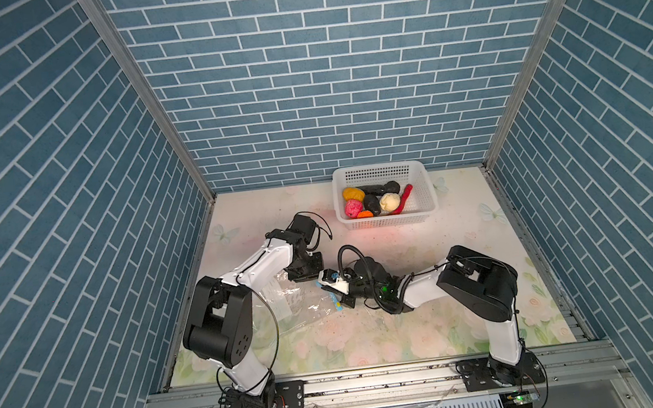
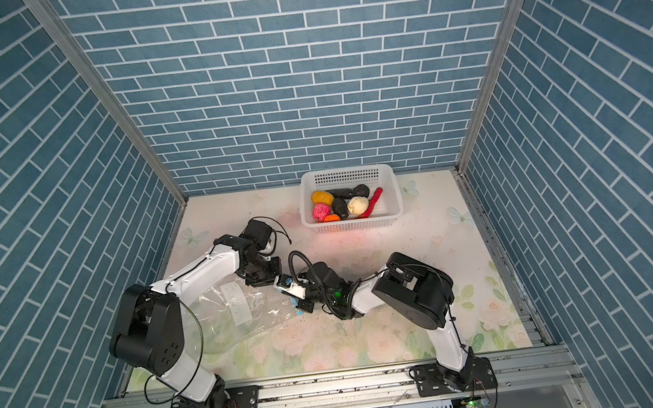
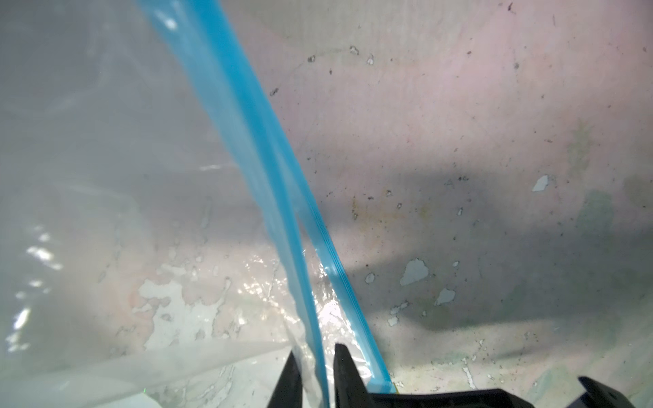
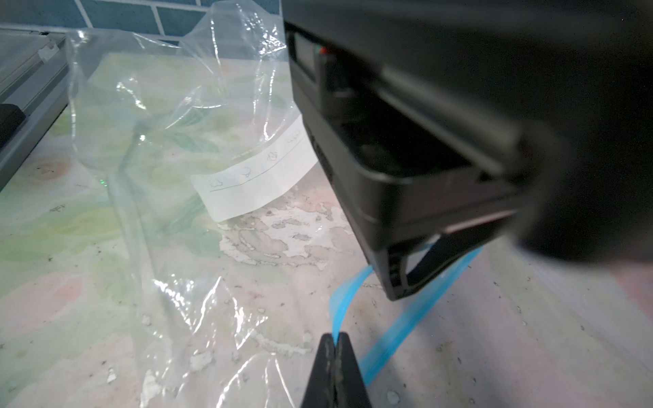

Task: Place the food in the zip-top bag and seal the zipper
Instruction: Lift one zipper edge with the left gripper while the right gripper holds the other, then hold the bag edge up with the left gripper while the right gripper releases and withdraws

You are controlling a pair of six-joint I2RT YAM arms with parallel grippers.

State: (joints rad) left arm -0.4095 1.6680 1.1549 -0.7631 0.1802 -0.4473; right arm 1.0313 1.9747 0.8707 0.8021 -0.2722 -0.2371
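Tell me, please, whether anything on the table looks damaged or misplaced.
The floral table covering is worn: its print has flaked off in pale patches under and beside the zip-top bag. Nothing is spilled; the food sits in the white basket.

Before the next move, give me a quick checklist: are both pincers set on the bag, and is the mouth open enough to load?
1. right pincer shut on a zipper lip: ok.
2. left pincer clamped on a lip: not ok; it straddles one, and gaps show on either side.
3. zip-top bag mouth parted: ok; the two blue lips diverge.
4. Mouth wide enough for the food: cannot tell.
5. All food in the basket, none in the bag: ok.
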